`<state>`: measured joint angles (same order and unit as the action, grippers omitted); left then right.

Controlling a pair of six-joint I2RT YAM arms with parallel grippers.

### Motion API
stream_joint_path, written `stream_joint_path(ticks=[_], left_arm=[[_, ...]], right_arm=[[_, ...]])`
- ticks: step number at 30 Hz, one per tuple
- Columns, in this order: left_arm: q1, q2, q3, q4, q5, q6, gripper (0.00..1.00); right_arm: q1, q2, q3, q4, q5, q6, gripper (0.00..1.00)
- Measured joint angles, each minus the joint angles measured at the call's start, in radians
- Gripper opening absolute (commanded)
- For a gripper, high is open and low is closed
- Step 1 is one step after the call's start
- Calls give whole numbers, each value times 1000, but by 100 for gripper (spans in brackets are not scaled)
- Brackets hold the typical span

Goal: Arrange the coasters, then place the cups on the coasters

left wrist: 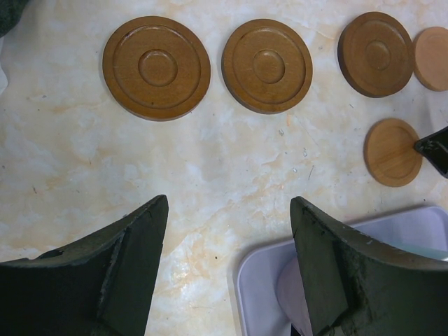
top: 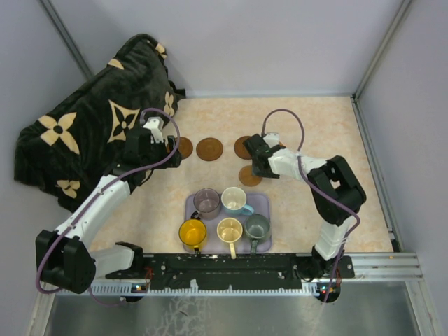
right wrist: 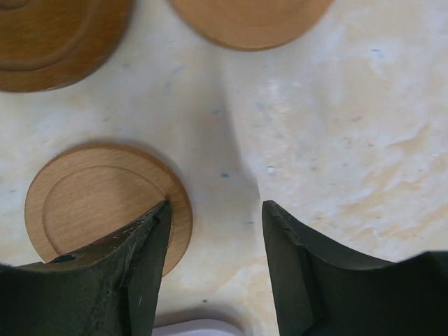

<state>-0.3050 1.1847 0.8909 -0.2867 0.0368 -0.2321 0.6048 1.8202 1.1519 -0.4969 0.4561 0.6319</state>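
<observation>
Coasters (left wrist: pixel 267 65) lie flat on the pale marbled table (left wrist: pixel 210 161), beyond the tray, and we count five of them. Three large dark ones stand in a row, apart from each other. The right one of the row (left wrist: pixel 376 53) has a smaller light coaster (left wrist: pixel 430 58) right next to it; we cannot tell if they touch. The second small coaster (right wrist: pixel 105 203) lies alone, nearer to the tray.

As container we see the lavender tray (top: pixel 262 204), near the arm bases. It holds all five cups, upright and close together. At the back are the purple-grey cup (top: pixel 207 201) and the white-and-blue cup (top: pixel 234 200). At the front are the yellow cup (top: pixel 192 232), the cream cup (top: pixel 229 229) and the grey-green cup (top: pixel 257 227). The cups show only their bare insides.

The left gripper (left wrist: pixel 229 206) hovers over bare table between the row and the tray corner, its jaws wide apart and holding nothing. The right gripper (right wrist: pixel 217 210) is low over the table, with its jaws moderately apart. One finger (right wrist: pixel 133 266) covers the edge of the lone small coaster, and the coaster's rim and table show in the gap.

A dark cloth with cream flower figures (top: pixel 84 133) lies at the far left.
</observation>
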Motion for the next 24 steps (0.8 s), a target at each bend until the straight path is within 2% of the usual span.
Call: stream_joint_path(ticks=[13, 24], left_arm=[[0, 8, 0, 10, 2, -4, 77], [0, 19, -1, 13, 7, -4, 77]], right_arm=[[-245, -108, -127, -18, 47, -3, 54], [-436, -103, -108, -70, 63, -73, 52]])
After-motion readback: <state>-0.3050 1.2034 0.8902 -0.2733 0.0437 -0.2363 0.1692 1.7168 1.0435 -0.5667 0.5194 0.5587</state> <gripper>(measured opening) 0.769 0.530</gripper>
